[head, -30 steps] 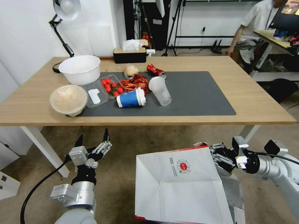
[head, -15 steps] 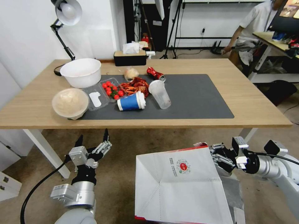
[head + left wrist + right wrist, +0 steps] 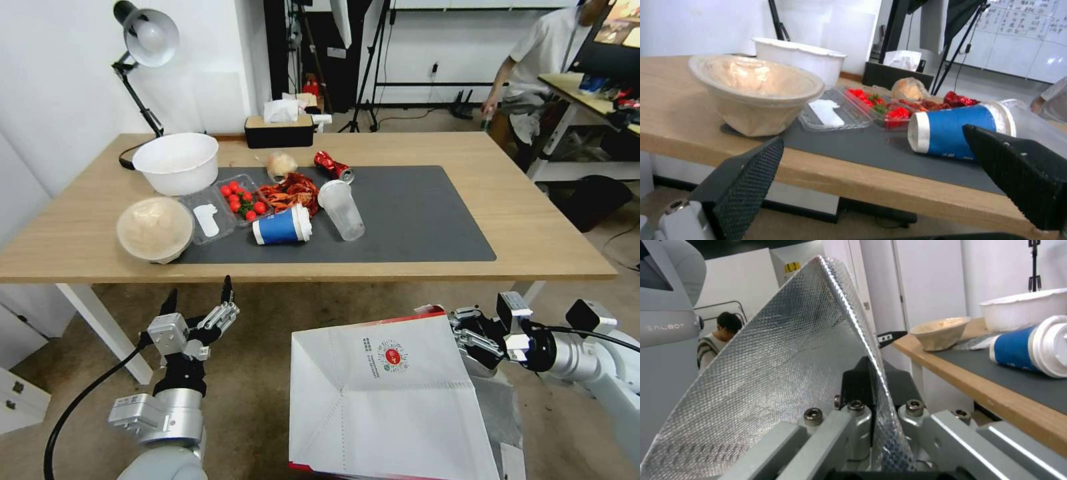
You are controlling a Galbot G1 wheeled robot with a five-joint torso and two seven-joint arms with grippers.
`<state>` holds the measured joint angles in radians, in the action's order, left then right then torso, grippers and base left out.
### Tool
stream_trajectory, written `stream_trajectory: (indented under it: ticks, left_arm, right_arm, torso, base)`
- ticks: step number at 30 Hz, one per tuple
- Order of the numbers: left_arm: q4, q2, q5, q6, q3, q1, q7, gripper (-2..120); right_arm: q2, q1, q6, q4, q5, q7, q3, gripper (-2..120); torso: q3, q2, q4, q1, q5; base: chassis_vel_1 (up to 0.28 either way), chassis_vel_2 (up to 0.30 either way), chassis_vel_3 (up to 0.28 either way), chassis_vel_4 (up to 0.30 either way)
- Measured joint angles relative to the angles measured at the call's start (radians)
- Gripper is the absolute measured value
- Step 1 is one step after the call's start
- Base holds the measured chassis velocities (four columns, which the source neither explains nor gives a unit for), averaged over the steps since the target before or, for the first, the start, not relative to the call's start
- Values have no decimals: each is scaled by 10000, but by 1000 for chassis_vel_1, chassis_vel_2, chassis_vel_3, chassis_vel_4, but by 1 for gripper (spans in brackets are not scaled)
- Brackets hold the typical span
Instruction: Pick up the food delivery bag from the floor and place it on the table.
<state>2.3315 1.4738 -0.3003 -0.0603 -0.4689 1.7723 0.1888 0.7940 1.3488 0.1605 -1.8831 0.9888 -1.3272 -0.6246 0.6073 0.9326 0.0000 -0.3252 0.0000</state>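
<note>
Table [image 3: 547, 227], long, light wood, with dark grey mat [image 3: 413, 213] carrying bowls, cups and food. Floor [image 3: 267, 373] below, brownish and stained. Food delivery bag [image 3: 387, 400], white with round red logo, held off the floor in front of the table's near edge, at about tabletop level. Right gripper [image 3: 467, 333], jaws pinching the bag's foil-lined top edge. Left gripper [image 3: 198, 300], jaws spread, empty, in front of the table edge.
</note>
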Motion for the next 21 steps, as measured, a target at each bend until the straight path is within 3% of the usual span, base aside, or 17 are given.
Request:
stream_trajectory:
  ticks: [21]
  left_arm:
    - [53,1,34,-1,1,29,-4,100]
  right_arm:
    - [-22,58,0,-69,0,10,-34,0]
  torso:
    - [529,946,0,-414,0]
  base:
    - [0,0,0,0]
